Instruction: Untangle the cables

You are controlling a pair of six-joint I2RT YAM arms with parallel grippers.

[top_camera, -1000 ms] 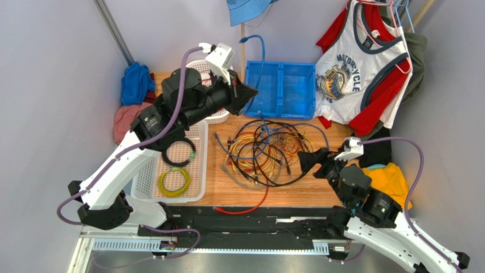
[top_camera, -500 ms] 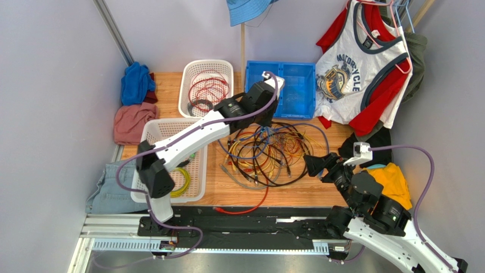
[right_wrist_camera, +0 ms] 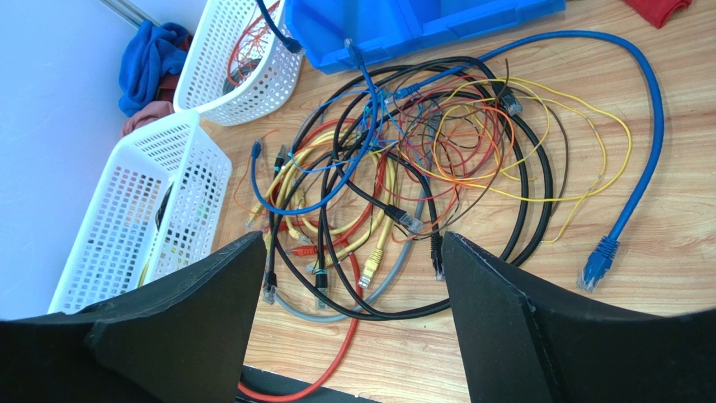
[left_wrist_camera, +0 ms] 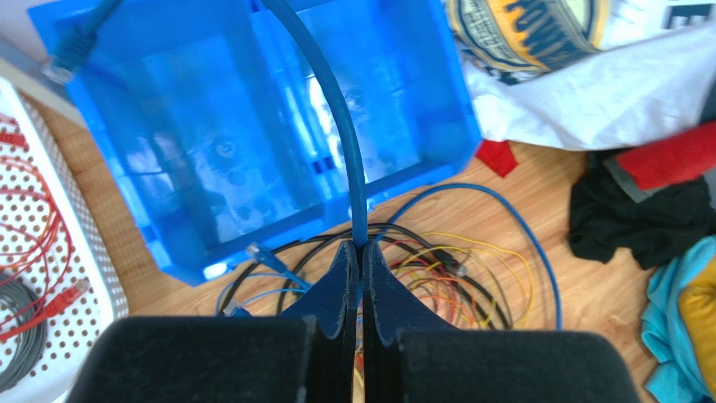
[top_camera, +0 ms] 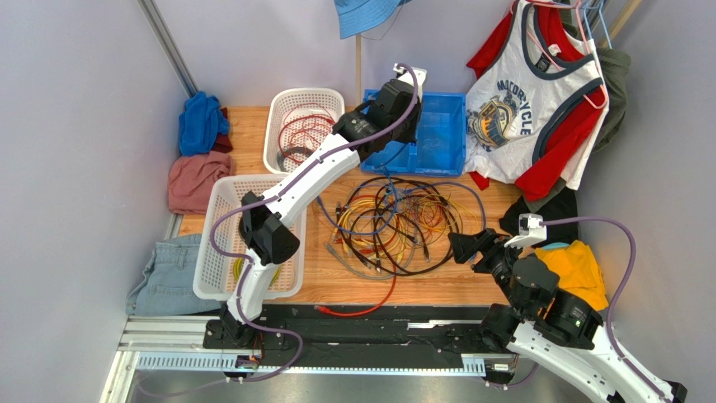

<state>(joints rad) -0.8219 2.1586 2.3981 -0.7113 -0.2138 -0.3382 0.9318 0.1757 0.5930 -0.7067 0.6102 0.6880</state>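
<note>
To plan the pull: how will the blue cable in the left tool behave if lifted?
Probably floppy yet springy: the blue cable arcs smoothly out of the shut left tool. Being thin, it looks light. It may drag the heap, where cords cross one another.

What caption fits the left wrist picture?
Left gripper pinches a blue cable stretched across the blue bin, tangled cables nearby.

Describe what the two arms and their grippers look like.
Both arms look alike. The left arm and the right arm have white shell links joined by bulky black joints. A purple-grey hose loops loosely along each, and a small white block sits at each wrist. The left gripper and the right gripper have matte black, wedge-shaped fingers. No markings are legible.
</note>
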